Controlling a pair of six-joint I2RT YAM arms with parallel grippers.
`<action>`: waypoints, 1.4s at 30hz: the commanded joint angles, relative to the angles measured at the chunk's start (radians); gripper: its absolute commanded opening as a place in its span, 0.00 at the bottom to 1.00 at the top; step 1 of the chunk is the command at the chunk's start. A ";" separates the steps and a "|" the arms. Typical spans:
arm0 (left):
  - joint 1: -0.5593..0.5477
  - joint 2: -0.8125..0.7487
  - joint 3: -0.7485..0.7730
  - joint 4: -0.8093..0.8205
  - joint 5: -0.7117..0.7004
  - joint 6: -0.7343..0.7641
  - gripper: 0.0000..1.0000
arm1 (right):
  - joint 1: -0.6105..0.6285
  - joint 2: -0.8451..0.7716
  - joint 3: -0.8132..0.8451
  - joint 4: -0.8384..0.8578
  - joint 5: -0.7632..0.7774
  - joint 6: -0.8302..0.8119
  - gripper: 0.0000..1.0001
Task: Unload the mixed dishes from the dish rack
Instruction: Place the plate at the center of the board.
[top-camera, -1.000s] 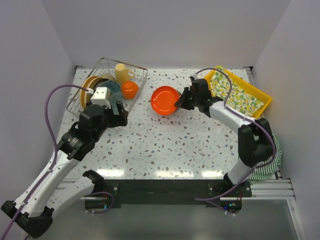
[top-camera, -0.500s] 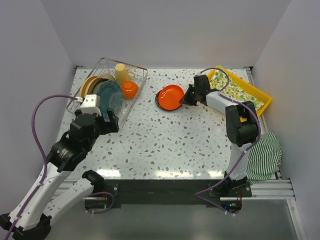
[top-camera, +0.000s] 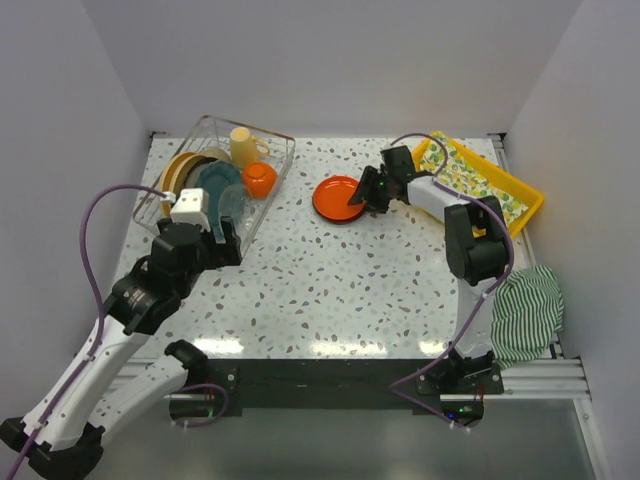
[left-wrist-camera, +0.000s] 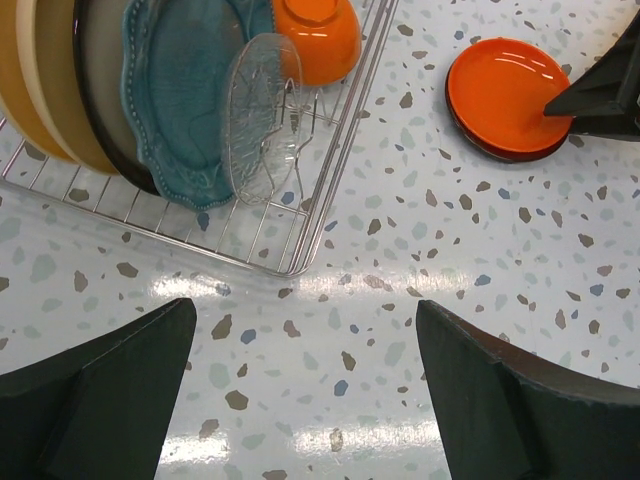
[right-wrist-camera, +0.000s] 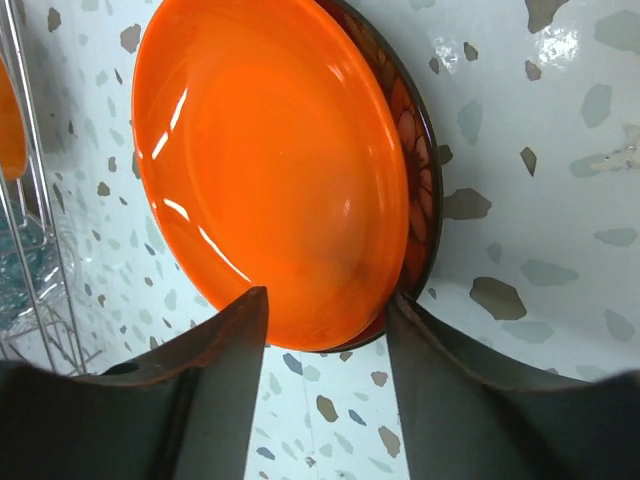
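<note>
The dish rack (top-camera: 265, 133) (left-wrist-camera: 250, 262) stands at the back left. In it are tan plates (top-camera: 185, 165) (left-wrist-camera: 50, 80), a teal plate (top-camera: 215, 183) (left-wrist-camera: 180, 100), a clear glass plate (left-wrist-camera: 262, 115), an orange bowl (top-camera: 259, 178) (left-wrist-camera: 315, 35) and a cream mug (top-camera: 243, 145). An orange plate (top-camera: 338, 197) (right-wrist-camera: 270, 170) (left-wrist-camera: 505, 95) lies on a dark patterned plate on the table to the right of the rack. My right gripper (top-camera: 360, 197) (right-wrist-camera: 325, 330) is open, its jaws either side of the orange plate's right rim. My left gripper (top-camera: 222, 235) (left-wrist-camera: 305, 390) hangs open over bare table just in front of the rack.
A yellow tray (top-camera: 525, 195) with a lemon-print cloth (top-camera: 470, 180) sits at the back right, close behind the right arm. A green striped cloth (top-camera: 525, 310) hangs off the table's right edge. Walls close in on the left, back and right.
The right gripper lowered the orange plate onto the dark patterned plate and opened its jaws. The left arm drew back slightly from the rack, still open.
</note>
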 joint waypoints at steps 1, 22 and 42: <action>-0.004 0.011 -0.001 0.033 0.011 -0.010 0.97 | 0.005 -0.072 0.049 -0.153 0.022 -0.120 0.59; 0.023 0.397 0.129 0.056 -0.162 0.143 0.95 | 0.044 -0.663 -0.346 -0.189 0.047 -0.375 0.92; 0.111 0.750 0.249 0.234 -0.415 0.232 0.60 | 0.045 -1.079 -0.661 -0.112 0.078 -0.275 0.98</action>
